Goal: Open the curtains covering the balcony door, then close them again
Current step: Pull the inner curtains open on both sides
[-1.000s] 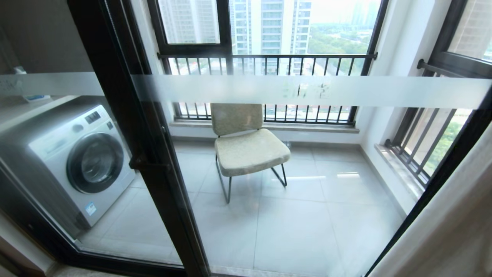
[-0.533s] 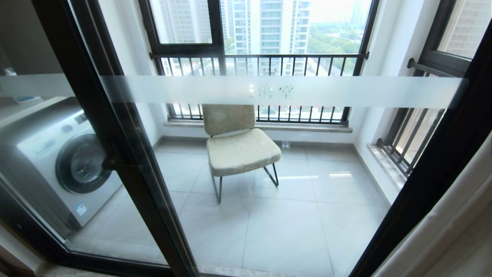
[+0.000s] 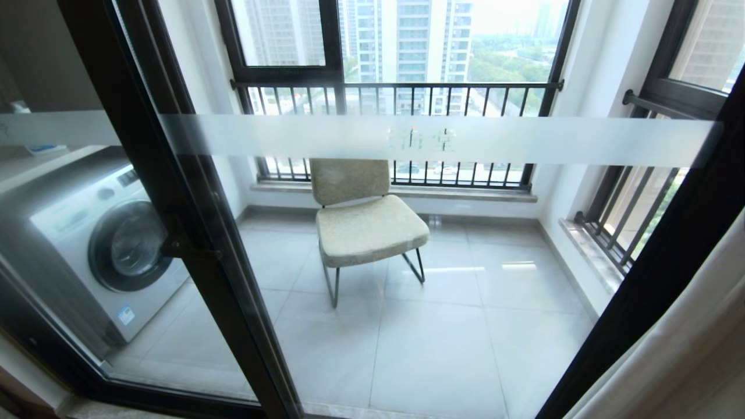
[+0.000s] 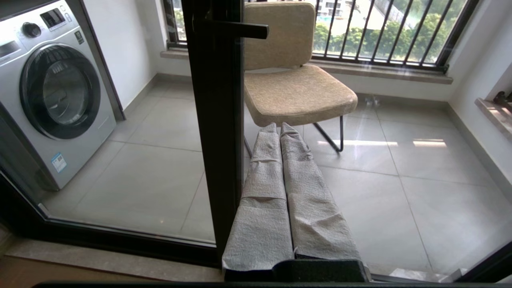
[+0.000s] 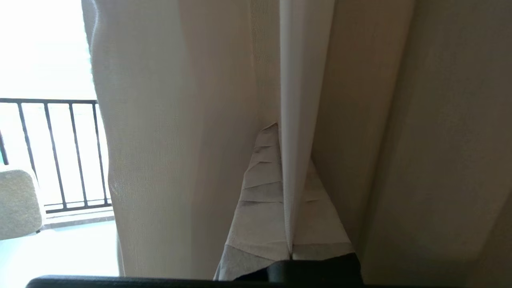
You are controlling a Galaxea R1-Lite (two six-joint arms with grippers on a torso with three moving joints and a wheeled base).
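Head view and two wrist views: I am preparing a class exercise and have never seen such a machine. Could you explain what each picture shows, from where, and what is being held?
This is a wheeled robot with two arms, each ending in a two-fingered gripper. The head view looks down through the balcony door, glass in a black frame with a frosted stripe. Behind it stand a chair and a washing machine. The curtains are bunched at the right edge, so the door is uncovered.

The left wrist view comes from a camera behind the left gripper. Its padded fingers are pressed together, hold nothing, and point at the chair.

The right wrist view sits behind the right gripper, shut on a white fold of the curtains.
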